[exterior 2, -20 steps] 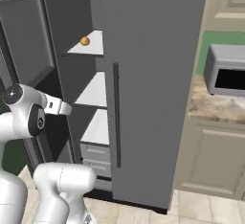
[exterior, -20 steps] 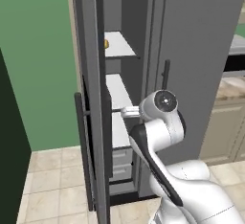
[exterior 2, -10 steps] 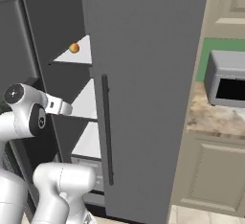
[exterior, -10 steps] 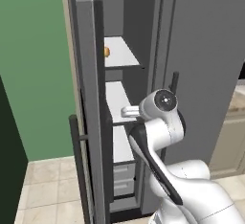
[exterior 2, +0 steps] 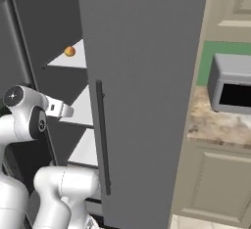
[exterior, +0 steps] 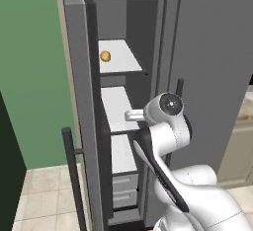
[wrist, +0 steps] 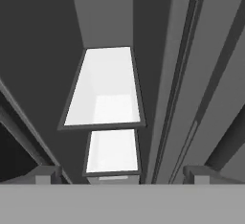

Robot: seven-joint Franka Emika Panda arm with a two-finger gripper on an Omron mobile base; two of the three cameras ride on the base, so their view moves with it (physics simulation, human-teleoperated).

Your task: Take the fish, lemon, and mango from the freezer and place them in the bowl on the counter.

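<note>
A green wall [exterior: 34, 77] and pale floor tiles [exterior: 39, 195] framed the tall grey fridge where I worked, its narrow freezer [exterior: 121, 82] standing open on the left with the door [exterior: 81, 116] swung outward and a dark bar handle [exterior: 74, 175] low on it. The right base view took in the wider shut door [exterior 2: 147, 76], a microwave [exterior 2: 230, 83] and the marbled desk [exterior 2: 215, 125] over cream cabinets [exterior 2: 215, 179]. The left base view showed the grey drawers [exterior: 123, 190] under the white shelves [exterior: 118, 57]. On the top shelf sat a small rounded orange fruit, probably the mango [exterior: 105, 56], well toward the front edge and alone there; from the right it appeared as the same orange dot [exterior 2: 69, 51]. My pincer [wrist: 119, 173] hung in front of the compartment at the middle shelf, below the fruit and apart from it, its fingers [wrist: 45, 174] spread wide and grasping nothing. The hand view looked along two white shelf boards [wrist: 105, 86] between dark walls.
</note>
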